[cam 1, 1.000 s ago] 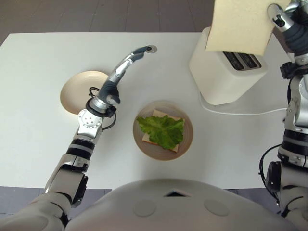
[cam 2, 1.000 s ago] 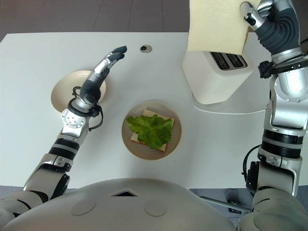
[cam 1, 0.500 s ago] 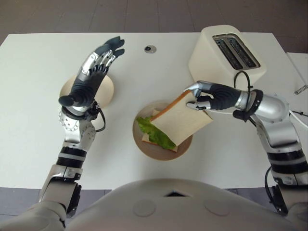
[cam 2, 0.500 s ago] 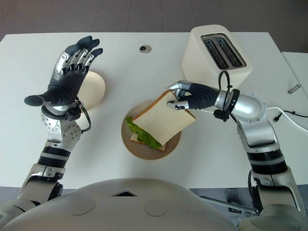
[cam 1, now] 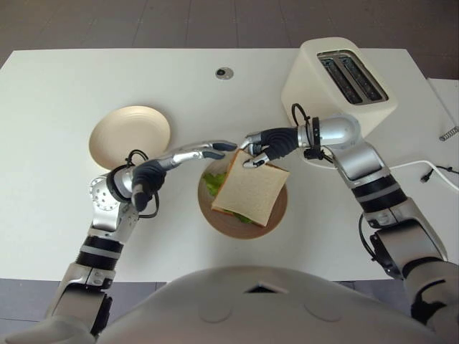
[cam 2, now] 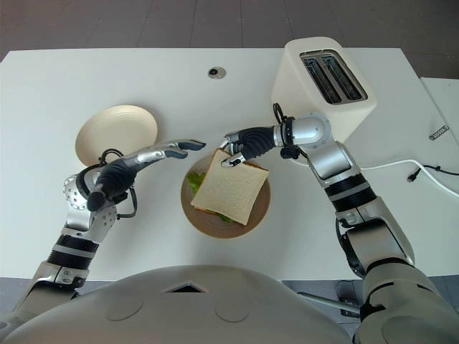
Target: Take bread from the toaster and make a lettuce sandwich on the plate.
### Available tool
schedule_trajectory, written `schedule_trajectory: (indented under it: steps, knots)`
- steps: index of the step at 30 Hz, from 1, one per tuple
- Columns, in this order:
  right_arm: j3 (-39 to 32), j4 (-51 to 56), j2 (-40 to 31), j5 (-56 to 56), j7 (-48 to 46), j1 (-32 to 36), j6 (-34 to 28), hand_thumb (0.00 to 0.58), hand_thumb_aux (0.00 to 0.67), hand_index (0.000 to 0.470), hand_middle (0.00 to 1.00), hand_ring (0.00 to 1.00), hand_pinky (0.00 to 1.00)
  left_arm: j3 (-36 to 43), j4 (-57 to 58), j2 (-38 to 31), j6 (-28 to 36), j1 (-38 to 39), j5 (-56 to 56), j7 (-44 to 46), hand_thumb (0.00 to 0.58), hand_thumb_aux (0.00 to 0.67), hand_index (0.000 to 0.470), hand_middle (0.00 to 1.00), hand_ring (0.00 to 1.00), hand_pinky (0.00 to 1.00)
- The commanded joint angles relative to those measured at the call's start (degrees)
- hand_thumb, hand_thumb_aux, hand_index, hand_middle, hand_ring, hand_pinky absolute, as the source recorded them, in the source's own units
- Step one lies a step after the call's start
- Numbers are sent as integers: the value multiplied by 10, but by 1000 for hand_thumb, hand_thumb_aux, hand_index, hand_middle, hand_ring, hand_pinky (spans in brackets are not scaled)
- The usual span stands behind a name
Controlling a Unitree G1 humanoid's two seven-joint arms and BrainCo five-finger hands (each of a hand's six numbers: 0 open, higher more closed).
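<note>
Bread slice [cam 1: 249, 190] lies over the lettuce [cam 1: 211, 180] on the plate [cam 1: 277, 209] near the middle of the table's [cam 1: 50, 93] front edge; toward the left edge sits a second plate [cam 1: 129, 135]; left hand [cam 1: 179, 158] hovers between the plates, fingers stretched flat, holding nothing, tips just beside the slice's far corner; right hand [cam 1: 269, 142] pinches that corner; toaster [cam 1: 341, 75] stands at the far right corner

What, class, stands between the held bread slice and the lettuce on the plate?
Nothing visible. The slice, pinched at a corner by the right robot hand, covers most of the lettuce on the plate. The left robot hand points toward that corner from the side, not beneath the slice.
</note>
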State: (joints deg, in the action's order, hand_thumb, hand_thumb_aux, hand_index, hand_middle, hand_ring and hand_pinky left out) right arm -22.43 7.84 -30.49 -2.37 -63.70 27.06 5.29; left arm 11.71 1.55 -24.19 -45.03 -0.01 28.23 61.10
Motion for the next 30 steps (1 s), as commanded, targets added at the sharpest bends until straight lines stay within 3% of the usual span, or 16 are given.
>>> schedule_trajectory:
  steps: [1,8,16,17,18,20,22,24,25,30]
  knots:
    - [-15,64,22,45,29,21,26,580,670,470,1000,1000,1000,18,58,8,-14,-18,-100,-7,0,0,0,0,0,0]
    - [-36,144,42,102,57,21,82,580,670,470,1000,1000,1000,60,194,5,-45,-60,-299,-67,0,0,0,0,0,0]
    - [-18,139,54,104,77,18,85,580,652,457,1000,1000,1000,105,221,-18,-62,-58,-323,-85,0,0,0,0,0,0]
    - [-12,140,59,105,90,21,83,462,368,258,1000,1000,1000,108,222,-21,-63,-58,-325,-88,0,0,0,0,0,0]
    - [-3,148,65,111,114,28,82,0,0,0,1000,1000,1000,111,222,-25,-65,-57,-326,-90,0,0,0,0,0,0]
    - [16,170,75,119,157,43,79,0,0,0,1000,1000,1000,118,213,-31,-69,-53,-310,-86,0,0,0,0,0,0]
    - [37,188,87,117,196,55,69,0,0,0,882,882,882,124,208,-37,-70,-51,-304,-86,0,0,0,0,0,0]
    - [63,203,99,112,239,70,60,0,0,0,161,161,161,129,210,-41,-71,-52,-306,-90,0,0,0,0,0,0]
    - [75,208,104,109,261,75,57,0,0,0,0,0,0,131,211,-42,-72,-52,-306,-91,0,0,0,0,0,0]
    - [120,208,121,99,332,82,59,0,0,0,0,0,0,134,211,-52,-76,-54,-303,-93,0,0,0,0,0,0]
